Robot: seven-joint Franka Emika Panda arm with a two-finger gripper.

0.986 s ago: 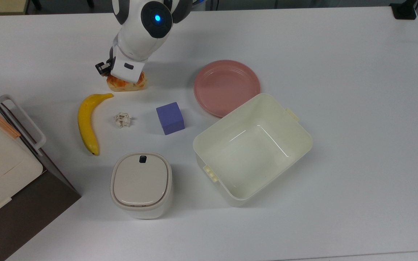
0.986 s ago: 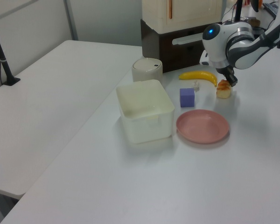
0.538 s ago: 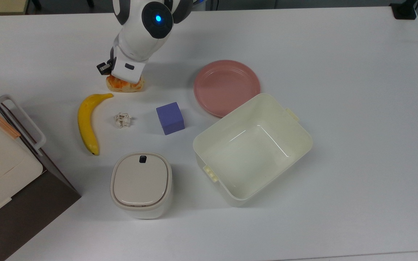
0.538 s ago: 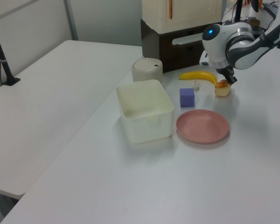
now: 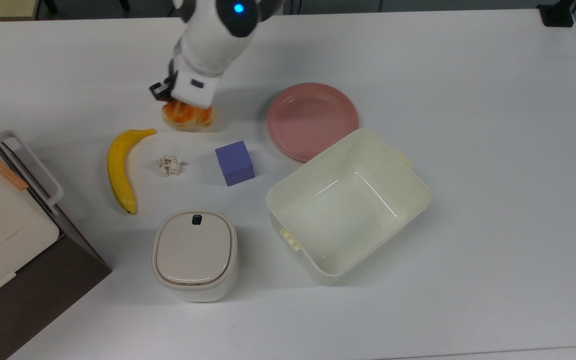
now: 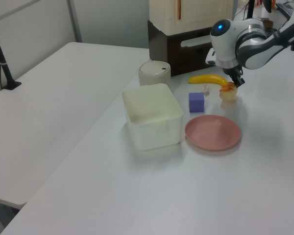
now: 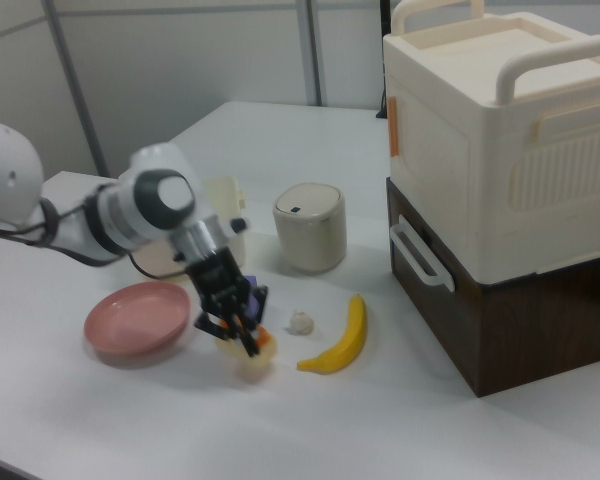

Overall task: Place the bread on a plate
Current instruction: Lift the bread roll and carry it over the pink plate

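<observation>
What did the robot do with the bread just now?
The gripper, shut on the bread, carried it a little toward the top view's right, nearer the plate. The banana, purple cube, garlic bulb and tub stayed put.

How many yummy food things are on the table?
3: the bread under the gripper, near the top view's upper left, the banana lying left of it, and the garlic bulb. None looks hidden.

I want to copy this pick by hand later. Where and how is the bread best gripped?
Grip the bread across its short width at mid-length, coming down from above at a tilt, as the gripper does here. It is oblong, with a lumpy top and flatter pale sides, so fingers on the sides should likely slip less.
</observation>
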